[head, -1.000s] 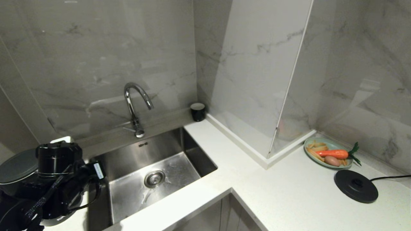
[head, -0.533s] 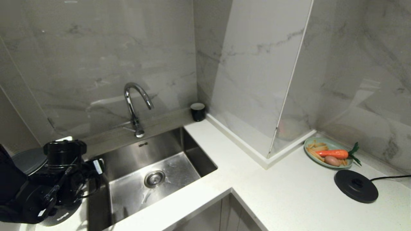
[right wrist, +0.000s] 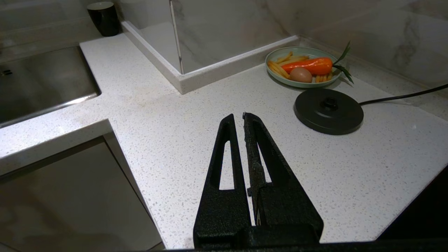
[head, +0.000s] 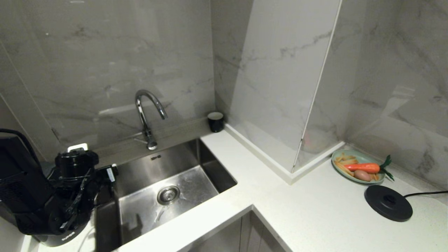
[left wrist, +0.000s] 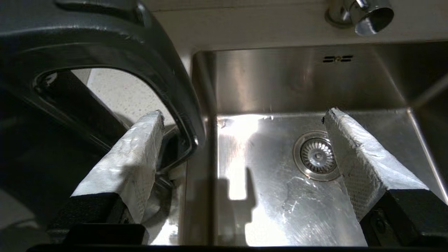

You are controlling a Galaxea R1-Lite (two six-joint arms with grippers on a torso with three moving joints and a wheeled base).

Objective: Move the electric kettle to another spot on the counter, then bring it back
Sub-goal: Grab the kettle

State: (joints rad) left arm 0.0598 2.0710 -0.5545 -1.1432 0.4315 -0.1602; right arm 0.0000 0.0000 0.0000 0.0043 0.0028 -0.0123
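Here the left end effector [left wrist: 245,115] gapes wide, empty, astride the electric kettle [head: 66,236] handle.

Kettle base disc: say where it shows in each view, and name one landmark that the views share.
Head view: base disc at lower right on the counter, near the plate.
Left wrist view: not in it.
Right wrist view: right of centre, beyond the shut right gripper.
Shared landmark: the sink, in all three.
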